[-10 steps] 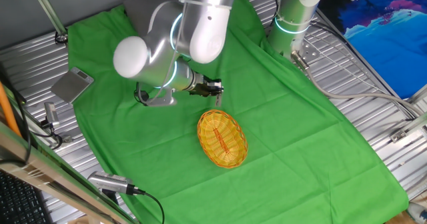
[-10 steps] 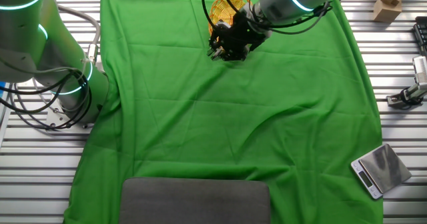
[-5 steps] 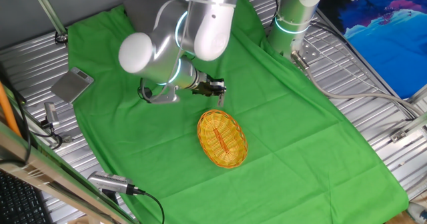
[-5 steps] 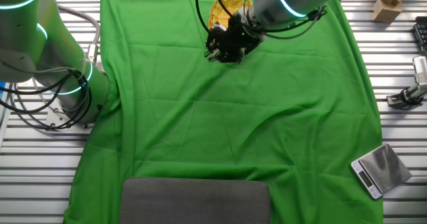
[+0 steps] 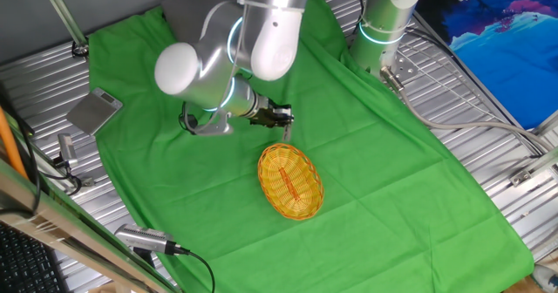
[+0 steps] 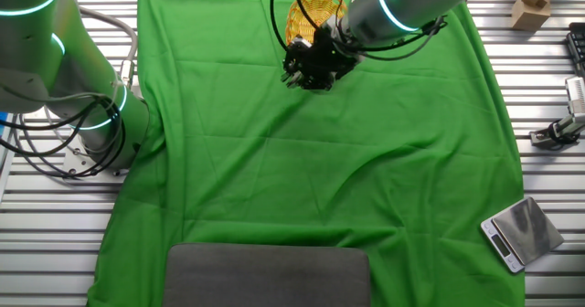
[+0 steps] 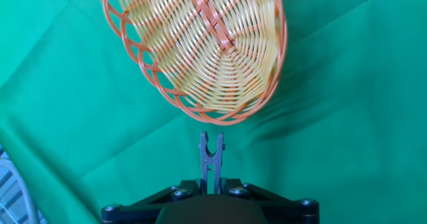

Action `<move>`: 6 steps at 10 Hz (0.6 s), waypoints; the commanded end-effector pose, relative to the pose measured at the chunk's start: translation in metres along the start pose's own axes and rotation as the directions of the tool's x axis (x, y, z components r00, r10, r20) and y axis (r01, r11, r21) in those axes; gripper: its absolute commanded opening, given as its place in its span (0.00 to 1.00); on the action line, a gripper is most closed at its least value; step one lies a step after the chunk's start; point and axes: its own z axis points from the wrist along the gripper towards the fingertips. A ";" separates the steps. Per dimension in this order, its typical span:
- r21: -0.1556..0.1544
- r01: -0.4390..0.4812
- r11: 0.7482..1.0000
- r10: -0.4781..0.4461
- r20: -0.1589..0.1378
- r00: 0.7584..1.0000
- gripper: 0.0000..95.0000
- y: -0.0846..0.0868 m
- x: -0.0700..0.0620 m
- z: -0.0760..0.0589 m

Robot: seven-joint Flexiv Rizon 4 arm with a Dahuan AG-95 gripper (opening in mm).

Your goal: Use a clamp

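Observation:
The clamp (image 7: 211,159), a small grey clip with two short prongs, stands up from between my black fingers in the hand view. Its prongs point at the near rim of the wicker basket (image 7: 200,44), a short gap away. My gripper (image 7: 211,184) is shut on the clamp's lower end. From one fixed view the gripper (image 5: 281,116) hovers low over the green cloth just beyond the basket (image 5: 290,181). The other fixed view has the gripper (image 6: 296,68) in front of the basket (image 6: 311,10), and the clamp is small but can be made out in both fixed views.
A green cloth (image 5: 366,153) covers the table. A second robot arm (image 6: 55,69) stands at the cloth's edge. A grey scale (image 6: 519,231) lies across the cloth's edge, and a dark grey pad (image 6: 267,275) lies at one end of the cloth.
The gripper with the clamp shifted a little sideways beside the basket a second ago and has barely moved since. The basket has not moved.

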 end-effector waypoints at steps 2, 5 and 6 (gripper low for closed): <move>0.008 -0.010 1.000 0.010 0.007 1.000 0.00 -0.001 -0.002 0.000; 0.042 -0.015 0.999 0.014 0.029 0.999 0.00 0.000 0.000 -0.001; 0.052 -0.016 0.998 0.014 0.037 0.999 0.00 0.001 0.000 -0.001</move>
